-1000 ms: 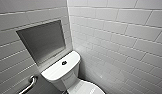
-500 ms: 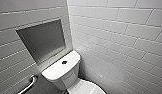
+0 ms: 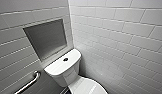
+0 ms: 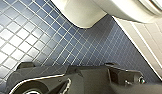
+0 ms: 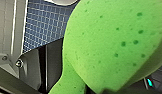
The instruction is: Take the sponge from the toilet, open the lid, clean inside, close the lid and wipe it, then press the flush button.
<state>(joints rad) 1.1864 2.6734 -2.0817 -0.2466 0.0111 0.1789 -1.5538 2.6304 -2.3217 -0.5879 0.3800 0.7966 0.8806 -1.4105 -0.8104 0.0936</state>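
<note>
Against the tiled corner (image 3: 71, 30): toilet (image 3: 69, 78), lid (image 3: 88, 88) down, flush button (image 3: 65, 59) on tank (image 3: 57, 68).
Your right pincer (image 5: 117, 90) clamps the sponge (image 5: 109, 42); blue floor (image 5: 44, 25) behind.

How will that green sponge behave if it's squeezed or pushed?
The sponge looks porous, so it is probably soft, squashy and light for its size. Its pitted surface should grip rather than slip.
</note>
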